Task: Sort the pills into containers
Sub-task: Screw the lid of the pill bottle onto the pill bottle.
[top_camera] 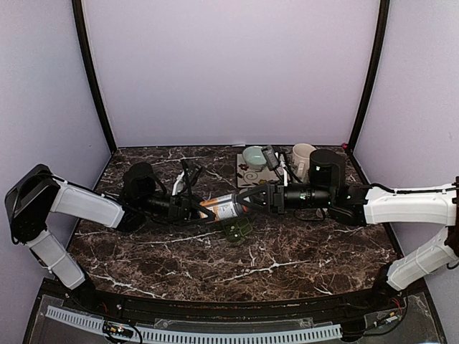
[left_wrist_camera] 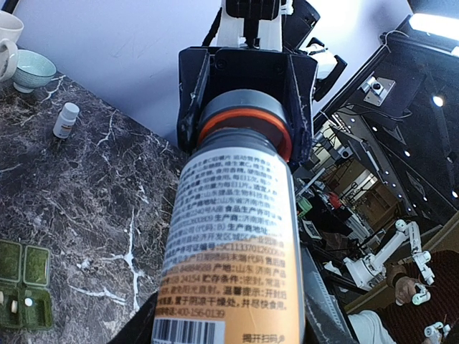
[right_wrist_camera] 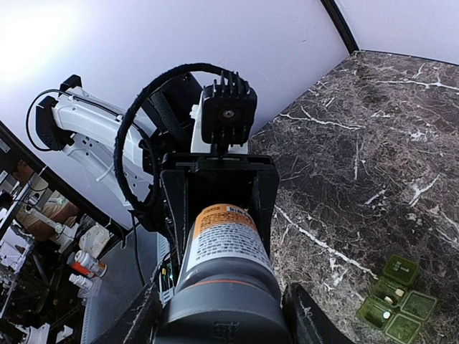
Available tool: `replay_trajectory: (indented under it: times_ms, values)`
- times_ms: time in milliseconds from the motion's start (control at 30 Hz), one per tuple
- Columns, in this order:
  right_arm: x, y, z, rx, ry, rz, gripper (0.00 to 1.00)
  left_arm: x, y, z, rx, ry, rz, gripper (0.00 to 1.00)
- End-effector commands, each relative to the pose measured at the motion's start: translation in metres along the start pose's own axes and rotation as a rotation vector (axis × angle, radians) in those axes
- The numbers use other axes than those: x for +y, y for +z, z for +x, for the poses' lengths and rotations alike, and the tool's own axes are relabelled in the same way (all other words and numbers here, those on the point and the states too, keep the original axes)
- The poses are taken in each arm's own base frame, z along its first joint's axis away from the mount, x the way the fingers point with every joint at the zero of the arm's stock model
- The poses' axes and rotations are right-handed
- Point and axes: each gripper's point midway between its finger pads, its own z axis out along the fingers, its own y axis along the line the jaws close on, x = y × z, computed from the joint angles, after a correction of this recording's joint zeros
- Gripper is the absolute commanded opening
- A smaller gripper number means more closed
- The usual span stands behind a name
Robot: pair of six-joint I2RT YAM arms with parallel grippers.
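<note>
An orange-and-white labelled pill bottle (top_camera: 221, 208) is held lying sideways above the table between both arms. My left gripper (top_camera: 195, 208) is shut on the bottle's body (left_wrist_camera: 237, 236). My right gripper (top_camera: 252, 200) is shut on the bottle's dark grey cap (right_wrist_camera: 226, 304), which has an orange ring (left_wrist_camera: 244, 123). The dark-green pill organiser (top_camera: 237, 229) lies on the marble just below the bottle. It also shows in the left wrist view (left_wrist_camera: 25, 283) and the right wrist view (right_wrist_camera: 393, 297), with open compartments and a few white pills inside.
A pale green bowl (top_camera: 252, 155) and a cream mug (top_camera: 303, 158) stand at the back by a patterned mat (top_camera: 249, 175). A small white bottle (left_wrist_camera: 66, 120) stands on the marble near the bowl (left_wrist_camera: 32, 69). Purple walls enclose the table.
</note>
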Motion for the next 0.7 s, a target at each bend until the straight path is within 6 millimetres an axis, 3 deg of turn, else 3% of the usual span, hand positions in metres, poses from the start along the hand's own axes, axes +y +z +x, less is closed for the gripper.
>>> replay_trajectory:
  times_ms: [0,667]
  values:
    - [0.0174,0.0037,-0.016,-0.04,-0.031,-0.052,0.44,-0.0113,0.0005,-0.0181,-0.021,0.079,0.038,0.0]
    - [0.0098,0.0061,-0.0141,-0.05,-0.028,-0.024,0.46,-0.0178,-0.0003,-0.0172,-0.013,0.07,0.068,0.0]
